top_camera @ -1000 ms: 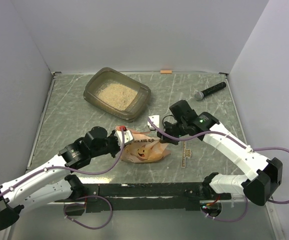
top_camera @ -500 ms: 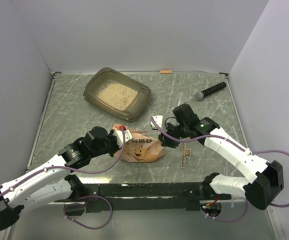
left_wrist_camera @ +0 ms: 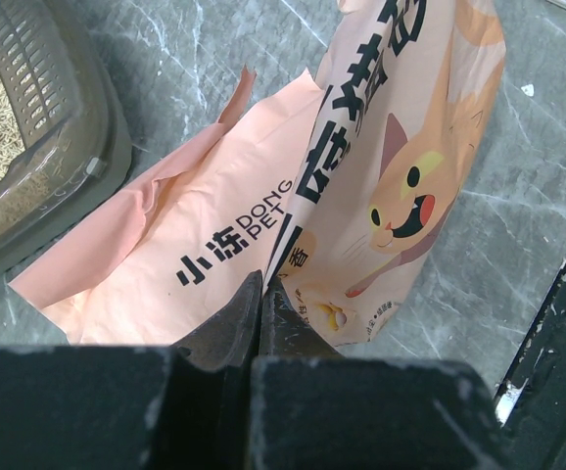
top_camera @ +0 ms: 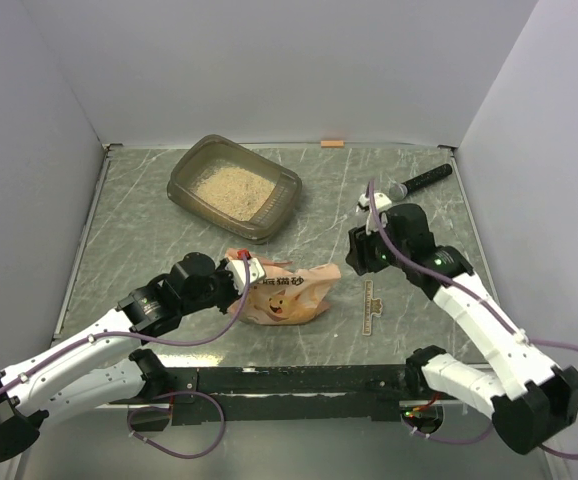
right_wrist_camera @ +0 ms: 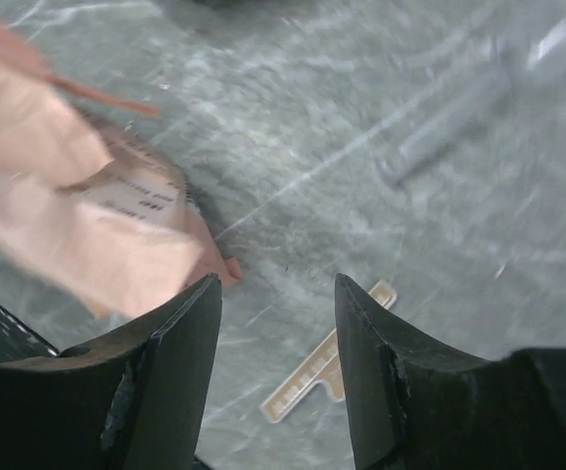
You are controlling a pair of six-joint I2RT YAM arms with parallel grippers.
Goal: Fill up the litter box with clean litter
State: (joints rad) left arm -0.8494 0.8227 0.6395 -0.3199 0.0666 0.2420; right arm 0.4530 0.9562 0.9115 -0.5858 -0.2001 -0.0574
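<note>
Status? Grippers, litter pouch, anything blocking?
Status: left gripper shut on litter pouch, near side of litter box. The right gripper open, empty, by microphone. Box holds some litter. Pouch-to-box path clear.

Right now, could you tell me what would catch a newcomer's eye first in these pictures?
The orange-pink litter pouch with its cartoon cat sits mid-table near the front, the left arm's jaws shut on its edge. At the back, a little left of centre, sits the litter box, beige litter already in it. The right arm's jaws hang open right of the pouch.
</note>
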